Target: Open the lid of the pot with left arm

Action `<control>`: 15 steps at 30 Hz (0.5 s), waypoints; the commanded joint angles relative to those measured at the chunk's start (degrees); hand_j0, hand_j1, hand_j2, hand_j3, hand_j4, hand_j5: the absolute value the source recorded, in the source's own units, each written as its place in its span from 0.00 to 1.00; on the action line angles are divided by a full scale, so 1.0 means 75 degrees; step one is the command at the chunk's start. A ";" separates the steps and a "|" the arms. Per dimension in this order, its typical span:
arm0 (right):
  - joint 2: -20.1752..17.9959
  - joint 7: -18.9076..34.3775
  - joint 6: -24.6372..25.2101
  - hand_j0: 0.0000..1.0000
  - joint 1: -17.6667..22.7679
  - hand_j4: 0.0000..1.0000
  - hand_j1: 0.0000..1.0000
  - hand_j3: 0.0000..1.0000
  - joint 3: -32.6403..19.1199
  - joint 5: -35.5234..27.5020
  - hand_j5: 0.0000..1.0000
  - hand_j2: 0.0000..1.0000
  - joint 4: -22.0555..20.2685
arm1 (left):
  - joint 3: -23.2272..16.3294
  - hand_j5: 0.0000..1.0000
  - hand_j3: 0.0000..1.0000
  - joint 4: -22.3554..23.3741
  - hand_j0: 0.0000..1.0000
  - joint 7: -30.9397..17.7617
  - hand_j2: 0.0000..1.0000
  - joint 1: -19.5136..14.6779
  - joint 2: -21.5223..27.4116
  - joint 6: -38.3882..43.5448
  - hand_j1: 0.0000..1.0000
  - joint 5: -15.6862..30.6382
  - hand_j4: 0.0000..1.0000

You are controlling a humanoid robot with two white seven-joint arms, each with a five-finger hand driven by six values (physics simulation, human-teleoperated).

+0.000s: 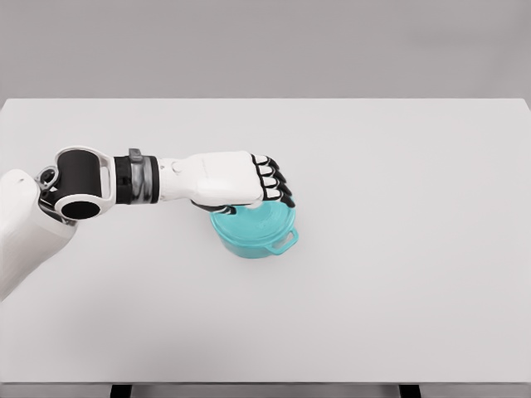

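Lid (253,228) knob hidden beneath left robot hand (236,178), fingers curled; grasp unclear

White table (398,182), a lidded teal pot (257,235) directly on it, near the middle.

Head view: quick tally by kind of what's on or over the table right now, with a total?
Teal pots, lid on: 1, the pot
Robot hands: 1, the left robot hand, over the pot's lid with fingers curled down
White tables: 1, the table
Total: 3
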 commanded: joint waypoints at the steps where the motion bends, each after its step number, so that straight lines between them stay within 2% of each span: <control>1: 0.0000 -0.0010 -0.0003 1.00 0.0000 1.00 1.00 1.00 -0.0001 -0.0007 1.00 1.00 -0.0001 | 0.0006 0.81 0.81 -0.0002 0.81 0.0004 0.81 0.0000 0.0026 0.0021 0.81 0.0038 0.81; 15: 0.0000 0.0001 -0.0003 1.00 0.0000 1.00 1.00 1.00 -0.0001 -0.0007 1.00 1.00 -0.0001 | -0.0123 0.79 0.79 0.0010 0.79 0.0004 0.79 0.0070 0.0014 0.0021 0.79 0.0038 0.79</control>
